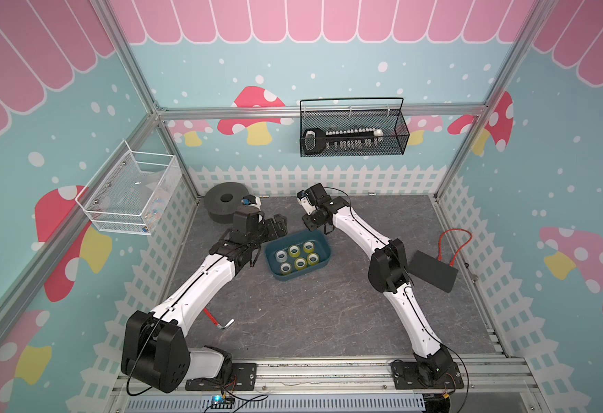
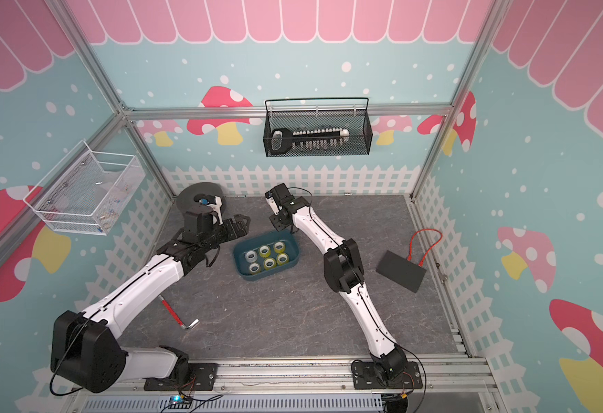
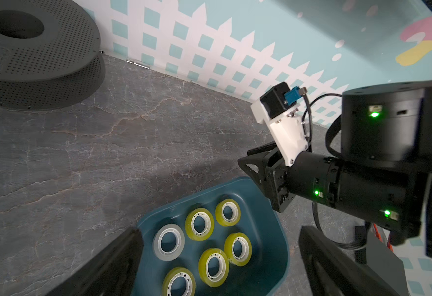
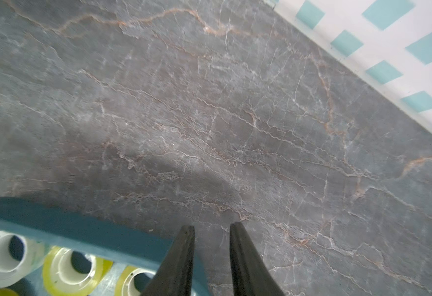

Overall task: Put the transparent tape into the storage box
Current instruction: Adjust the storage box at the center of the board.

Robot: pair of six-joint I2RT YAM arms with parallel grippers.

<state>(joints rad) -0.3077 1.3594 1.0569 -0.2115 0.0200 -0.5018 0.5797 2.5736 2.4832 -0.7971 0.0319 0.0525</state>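
**Operator:** Where is the tape?

**Robot:** Six rolls lie flat inside the storage box (image 1: 323,246), in two rows of three. One is the pale transparent tape (image 1: 280,255) at the left end of the far row; the other five are yellow-tinted rolls (image 1: 300,264). The box rests on the table (image 1: 328,314), between my two arms.

**Operator:** And your end effectors?

**Robot:** My left end effector (image 1: 280,226) is spread wide and carries nothing; it hovers just beside the box's far left edge. My right end effector (image 4: 212,226) has only a narrow gap between its jaws, with nothing in it. It is near the box's far right corner, one fingertip (image 4: 188,230) over the rim and the other over bare table.
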